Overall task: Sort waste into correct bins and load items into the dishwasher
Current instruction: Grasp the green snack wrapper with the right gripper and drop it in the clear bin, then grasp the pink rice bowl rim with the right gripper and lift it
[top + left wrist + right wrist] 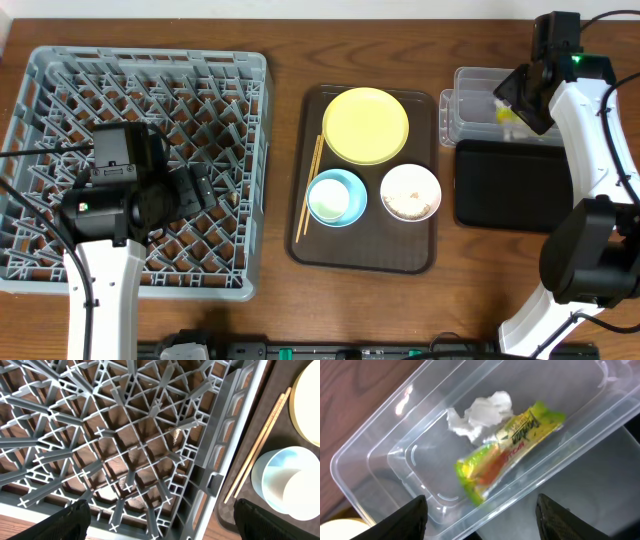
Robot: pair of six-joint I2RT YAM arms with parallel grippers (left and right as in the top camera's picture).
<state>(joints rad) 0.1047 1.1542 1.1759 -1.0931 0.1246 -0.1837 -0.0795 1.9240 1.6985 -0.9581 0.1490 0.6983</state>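
Brown wood formed the surface [290, 40], with the grey rack [150, 55] on your left and the serving tray [300, 250] in the middle. Your right claw [482, 517] hung released and empty over the clear tub [380, 460], where the snack wrapper [507, 452] lay against the crumpled napkin [480, 412]. By that showing, the dry waste was sorted. The food scraps [408, 205] sat in the white bowl [410, 175], and the black tray [505, 185] beside the tub looked bare.

Your left claw [167, 520] hovered above the rack's right half, spread wide and gripping nothing. No dish stood in the rack. The yellow plate [366, 124], the blue bowl [350, 185] with the small cup [302, 492] inside it, and the chopsticks [311, 185] all lay on the serving tray.

I judged that you stood between steps, with the scraps and all the loading yet to do. The likely next move was for the right claw to cross to the white bowl and grip its rim so the scraps could be tipped out. The left claw was nearer the chopsticks and the cup. The thin sticks lay flat, so they would need a low, careful pinch.
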